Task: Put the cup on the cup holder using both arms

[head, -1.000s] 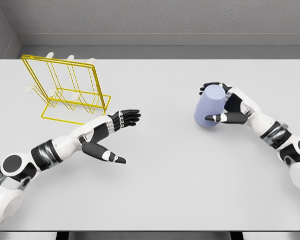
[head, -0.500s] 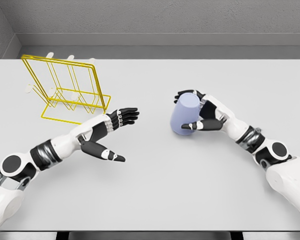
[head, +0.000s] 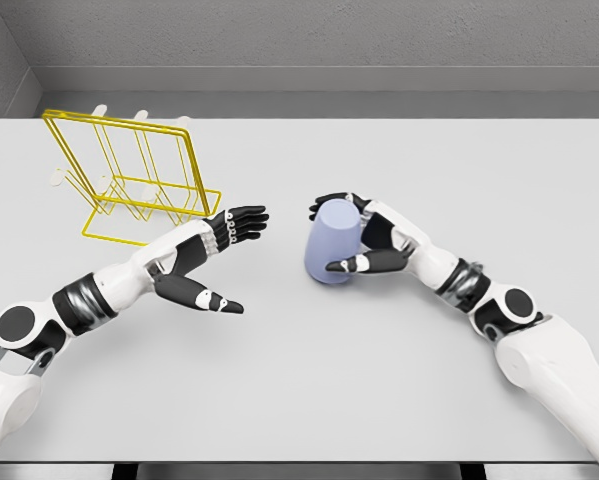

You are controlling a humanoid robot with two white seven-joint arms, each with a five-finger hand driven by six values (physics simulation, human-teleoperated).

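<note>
A pale blue cup (head: 333, 243) stands near the middle of the white table (head: 379, 380), slightly tilted. My right hand (head: 347, 233) is shut on it, fingers over its far rim and thumb across its near side. A yellow wire cup holder (head: 131, 180) stands at the back left of the table. My left hand (head: 229, 260) is open, fingers stretched toward the cup and thumb pointing down and right; it hovers just in front of the holder's right corner, a short gap left of the cup.
A grey wall (head: 299, 40) runs behind the table's far edge. Small white pegs (head: 99, 110) show at the holder's far side.
My right hand has carried the cup leftward from the right part of the table to near its middle. The left hand drew back a little toward the holder.
</note>
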